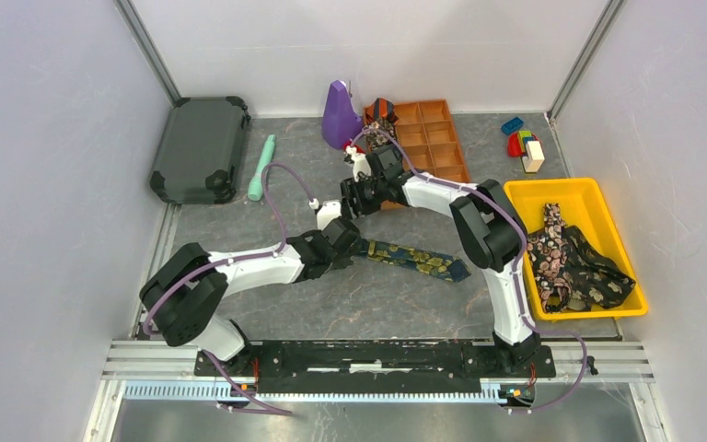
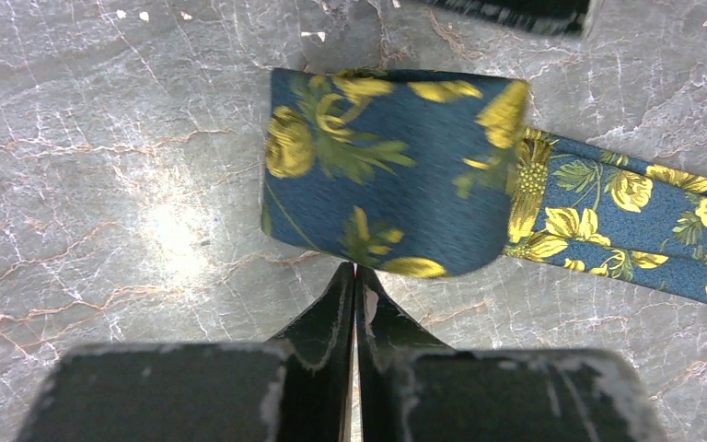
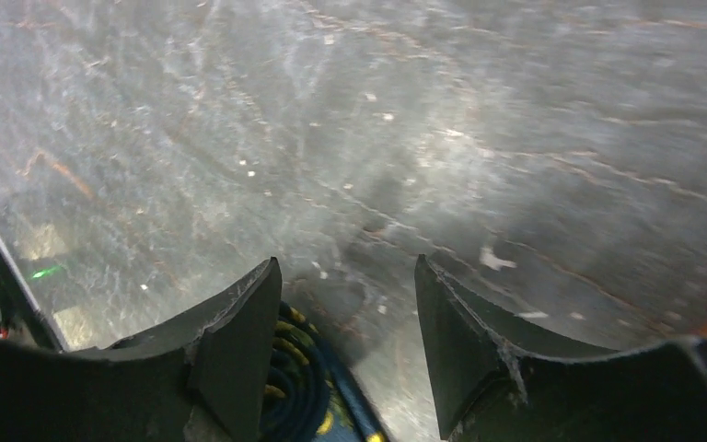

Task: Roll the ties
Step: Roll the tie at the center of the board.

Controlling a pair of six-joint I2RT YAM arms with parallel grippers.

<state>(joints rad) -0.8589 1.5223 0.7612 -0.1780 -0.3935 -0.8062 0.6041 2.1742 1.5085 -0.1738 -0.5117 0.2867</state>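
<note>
My left fingers (image 2: 356,285) sit closed beside the rolled tie (image 2: 387,166); right fingers (image 3: 346,267) parted. Unheld, it may unroll.

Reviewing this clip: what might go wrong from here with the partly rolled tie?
1. The right end effector stands open with the coil by its finger, and the left end effector is shut at the roll's edge without clearly pinching fabric. Nothing visibly clamps the tie, so the roll may loosen and unwind.
2. A long tail lies flat and unrolled, so further rolling could run crooked.
</note>
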